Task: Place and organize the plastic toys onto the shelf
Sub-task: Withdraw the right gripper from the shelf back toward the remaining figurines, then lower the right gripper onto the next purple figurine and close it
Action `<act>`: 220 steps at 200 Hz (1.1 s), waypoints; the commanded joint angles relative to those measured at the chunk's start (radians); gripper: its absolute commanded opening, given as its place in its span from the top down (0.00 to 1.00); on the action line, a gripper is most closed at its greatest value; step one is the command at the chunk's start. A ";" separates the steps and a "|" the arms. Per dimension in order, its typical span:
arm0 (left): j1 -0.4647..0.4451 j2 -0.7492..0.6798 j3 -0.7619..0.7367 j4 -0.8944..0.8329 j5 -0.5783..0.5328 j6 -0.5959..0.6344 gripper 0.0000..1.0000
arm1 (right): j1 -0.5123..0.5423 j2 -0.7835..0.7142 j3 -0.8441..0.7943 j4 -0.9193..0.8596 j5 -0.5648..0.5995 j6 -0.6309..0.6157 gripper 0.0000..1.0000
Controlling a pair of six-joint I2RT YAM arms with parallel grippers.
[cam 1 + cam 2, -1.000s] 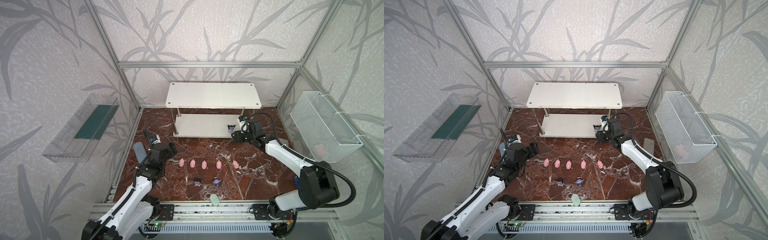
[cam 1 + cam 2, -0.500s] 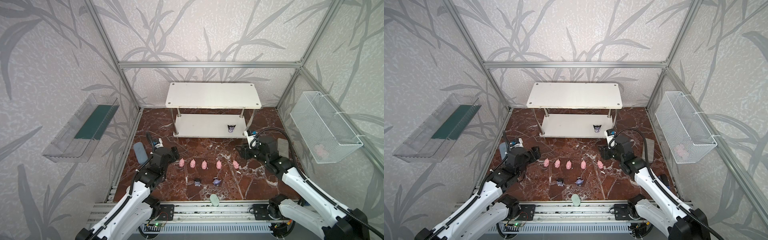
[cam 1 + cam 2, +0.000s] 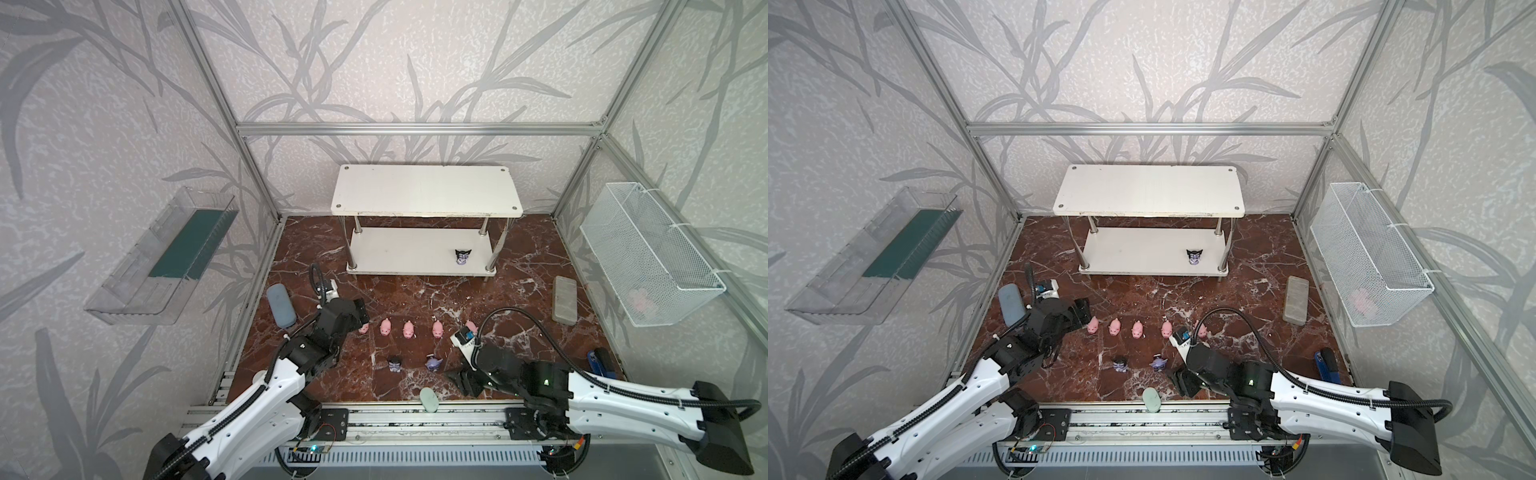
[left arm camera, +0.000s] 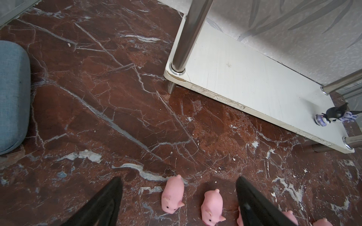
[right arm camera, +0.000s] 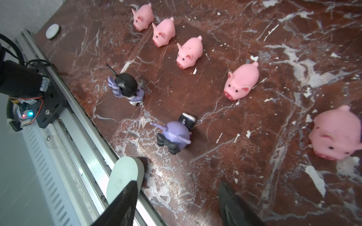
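Reaching for the next pick, the right gripper (image 5: 177, 185) hangs empty, jaws apart, near the purple figurine (image 5: 173, 135) on the table (image 3: 519, 266), which likely needs grasping and carrying to the shelf (image 3: 399, 249) beside the placed figurine (image 3: 462, 256); the left gripper (image 3: 1082, 314) gapes wide by the pigs (image 5: 189, 53).

Shelf (image 3: 424, 189): one; two boards, four posts.
Pigs (image 5: 189, 52), pink: five, in one row across the counter (image 3: 519, 257).
Black-and-purple figures (image 3: 395, 363): three; two near the counter's front edge, one on the shelf's lower board.
Green oval (image 3: 429, 400): one, at the front edge.
Blue pad (image 3: 281, 305): one, by the left edge.
Grey block (image 3: 565, 299): one, by the right edge.
Wire basket (image 3: 648, 249): one.
Clear tray (image 3: 137, 286): one.
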 commanded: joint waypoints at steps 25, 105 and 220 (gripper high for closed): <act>-0.007 -0.026 -0.012 0.015 -0.046 -0.003 0.11 | 0.085 0.138 0.028 0.099 0.146 0.081 0.24; -0.009 -0.063 -0.034 0.021 -0.053 0.001 0.11 | 0.103 0.466 0.156 0.167 0.096 0.166 0.23; -0.011 -0.062 -0.047 0.028 -0.063 -0.003 0.11 | 0.101 0.550 0.179 0.182 0.193 0.210 0.34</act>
